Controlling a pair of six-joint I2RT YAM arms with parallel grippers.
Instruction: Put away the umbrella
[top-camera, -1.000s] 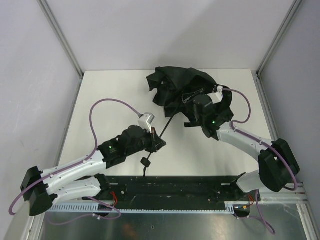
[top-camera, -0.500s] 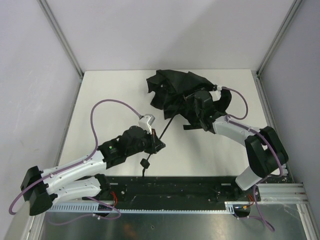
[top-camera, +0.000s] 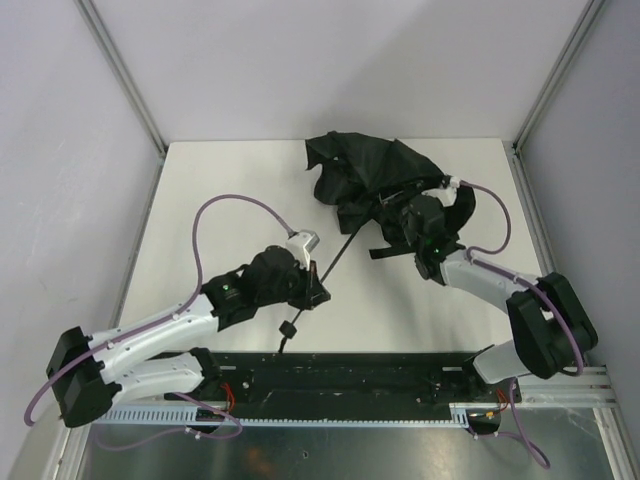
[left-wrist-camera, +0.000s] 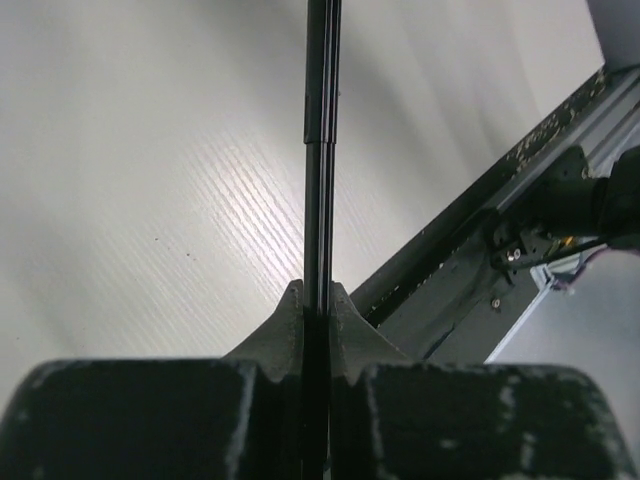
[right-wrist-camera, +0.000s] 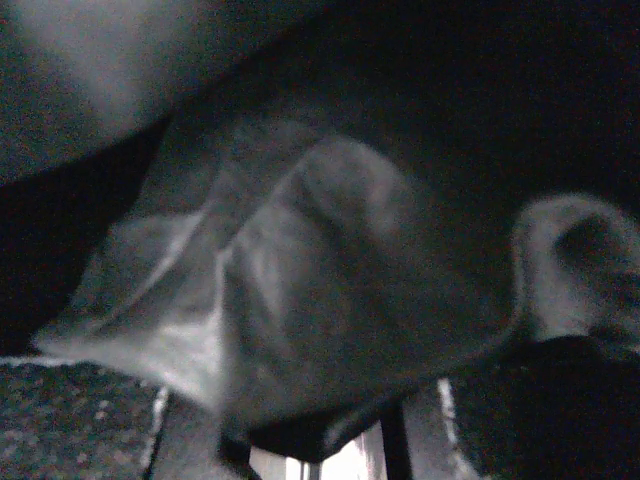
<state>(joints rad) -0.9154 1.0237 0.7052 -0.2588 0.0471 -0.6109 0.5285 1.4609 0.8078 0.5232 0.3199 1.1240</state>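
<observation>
The black umbrella lies half collapsed, its crumpled canopy (top-camera: 362, 172) at the table's back middle. Its slim shaft (top-camera: 341, 253) slants down-left to the small handle (top-camera: 287, 327) near the front edge. My left gripper (top-camera: 317, 291) is shut on the shaft just above the handle; the left wrist view shows the shaft (left-wrist-camera: 321, 150) pinched between the closed fingers (left-wrist-camera: 316, 305). My right gripper (top-camera: 402, 214) is buried in the canopy's right underside. Dark fabric (right-wrist-camera: 340, 250) fills the right wrist view and hangs between the partly closed fingers (right-wrist-camera: 310, 445); whether they pinch it is hidden.
A black rail (top-camera: 340, 372) with both arm bases runs along the near edge, also seen as a dark rail (left-wrist-camera: 470, 270) past the shaft. Grey walls with metal corner posts (top-camera: 120, 75) enclose the white table (top-camera: 230, 180) on three sides.
The right gripper pushed left into the canopy, then drew back right and narrowed its jaws. The canopy shifted slightly right and changed shape. The left arm nudged right, still holding the shaft.
</observation>
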